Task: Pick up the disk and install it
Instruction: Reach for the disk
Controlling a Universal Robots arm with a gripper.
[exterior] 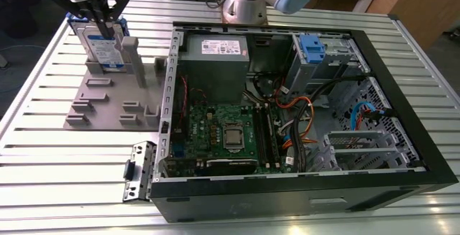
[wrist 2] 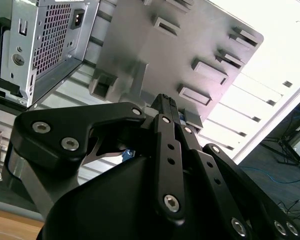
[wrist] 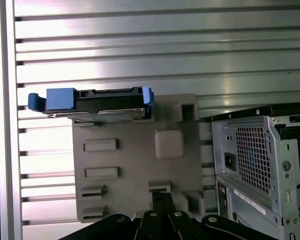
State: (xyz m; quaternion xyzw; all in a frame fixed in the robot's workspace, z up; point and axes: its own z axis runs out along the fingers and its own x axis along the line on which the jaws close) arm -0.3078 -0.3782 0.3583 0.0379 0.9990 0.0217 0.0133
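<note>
The disk [exterior: 100, 49] stands on edge in a slot at the far end of a grey fixture plate [exterior: 107, 111], silver with a blue frame. From above in the first wrist view, the disk [wrist: 95, 102] shows as a narrow blue-ended bar at the edge of the plate [wrist: 135, 170]. My gripper [exterior: 109, 30] hangs over the disk with its fingers drawn together and nothing between them. In the first wrist view the gripper [wrist: 162, 196] sits apart from the disk. In the second wrist view the gripper [wrist 2: 166, 99] points down at the plate [wrist 2: 155, 45].
An open computer case [exterior: 402, 100] lies on the slatted metal table [exterior: 57, 159] at the exterior view's right. Inside are a grey power supply box [exterior: 215, 57], a motherboard [exterior: 223, 132], cables and a drive cage with a blue clip [exterior: 311, 46]. The arm's base [exterior: 244, 8] stands behind the case.
</note>
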